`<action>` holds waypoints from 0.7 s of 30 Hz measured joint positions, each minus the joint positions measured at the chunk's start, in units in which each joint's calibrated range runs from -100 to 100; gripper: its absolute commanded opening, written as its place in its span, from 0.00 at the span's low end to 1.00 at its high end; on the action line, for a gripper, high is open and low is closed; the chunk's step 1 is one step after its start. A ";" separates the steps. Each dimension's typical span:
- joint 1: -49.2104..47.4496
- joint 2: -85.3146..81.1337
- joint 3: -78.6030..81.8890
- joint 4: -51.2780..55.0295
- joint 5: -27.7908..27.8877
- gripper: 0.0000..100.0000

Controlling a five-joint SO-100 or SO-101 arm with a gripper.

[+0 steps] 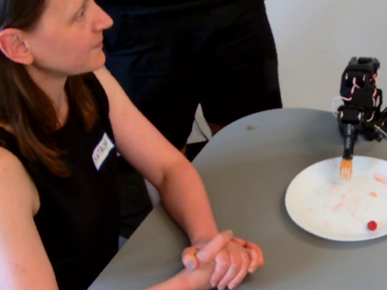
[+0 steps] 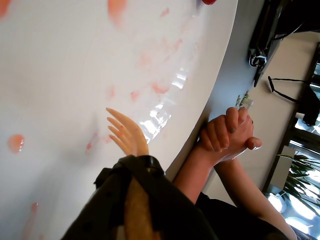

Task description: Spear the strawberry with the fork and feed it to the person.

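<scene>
The strawberry (image 1: 372, 225) is a tiny red ball near the front right rim of the white plate (image 1: 300, 212). In the wrist view only a red sliver of the strawberry (image 2: 209, 1) shows at the top edge. The orange fork (image 1: 346, 168) hangs tines down over the plate's far side, well apart from the fruit. My black gripper (image 1: 348, 150) is shut on its handle. In the wrist view the fork (image 2: 127, 135) points across the smeared plate (image 2: 60, 75) from my gripper (image 2: 132, 172). The person (image 1: 41, 93) sits at the left with clasped hands (image 1: 224, 259) on the table.
Someone in dark clothes (image 1: 187, 42) stands behind the grey table (image 1: 270, 171). Pink-orange smears (image 1: 381, 180) mark the plate. The clasped hands (image 2: 227, 132) lie just past the plate's rim in the wrist view.
</scene>
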 measured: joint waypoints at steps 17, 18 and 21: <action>-0.34 0.00 0.00 -0.17 0.00 0.01; -0.50 0.00 -1.18 -3.86 0.00 0.01; -2.10 1.18 -8.33 -10.64 0.00 0.01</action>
